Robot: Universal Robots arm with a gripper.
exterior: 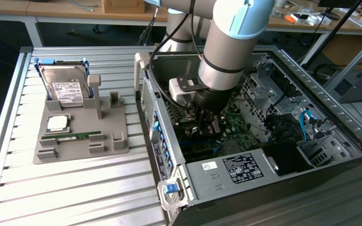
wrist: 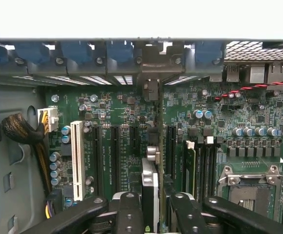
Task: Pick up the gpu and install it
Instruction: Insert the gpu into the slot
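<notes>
One gpu (wrist: 152, 187), gripper-clamped (wrist: 151, 214), inside computer case (exterior: 332, 117)

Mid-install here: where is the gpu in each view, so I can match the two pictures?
Exterior view: the gpu sits edge-on under the tool, inside the open computer case, above the motherboard.
Wrist view: the gpu stands edge-on between the tool's fingers, over the black expansion slots.
Shared landmark: the green motherboard.

Lab: robot arm (exterior: 231, 42), cluttered workbenches (exterior: 74, 12)
</notes>
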